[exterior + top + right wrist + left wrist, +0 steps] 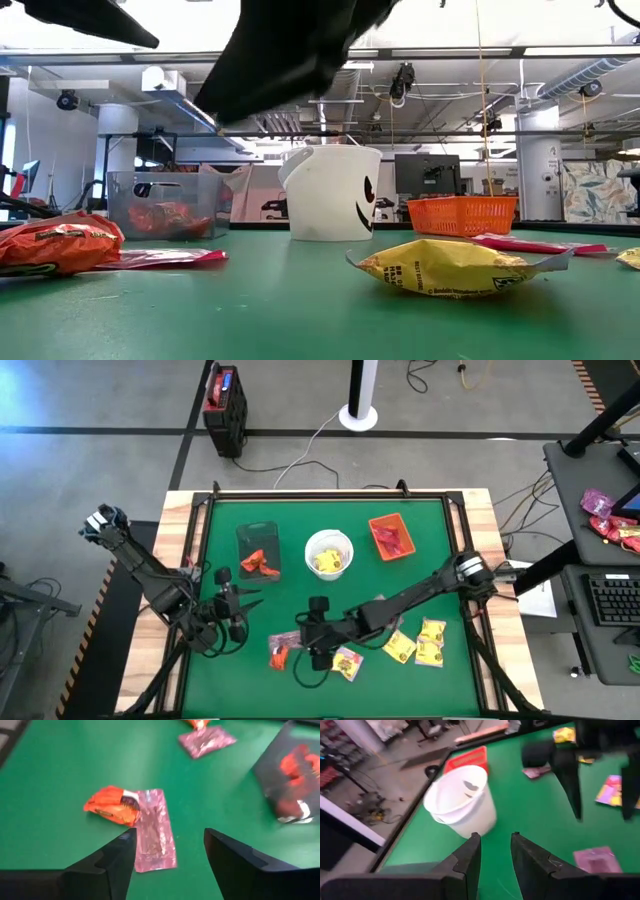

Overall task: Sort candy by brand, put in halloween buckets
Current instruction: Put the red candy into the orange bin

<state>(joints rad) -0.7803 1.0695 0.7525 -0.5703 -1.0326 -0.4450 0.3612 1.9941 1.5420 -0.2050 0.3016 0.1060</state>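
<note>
My right gripper [170,832] [300,648] is open and hovers over a pink-purple candy packet [156,836] that lies flat on the green table. A red-orange packet [112,806] [277,656] lies against it. My left gripper [495,837] [240,607] is open and empty near the table's left side, pointing toward the white round bucket [460,802] [329,553], which holds yellow candy. The dark tub [258,550] holds red-orange packets. The orange tray [391,536] holds pink-red packets. Yellow packets [400,648] lie on the table's near right part.
Another pink-purple packet [205,740] lies beyond the right gripper, close to the dark tub [295,775]. A pink and yellow packet [347,663] sits under the right arm. Two more yellow packets [431,640] lie near the right edge. A raised frame [205,530] borders the table.
</note>
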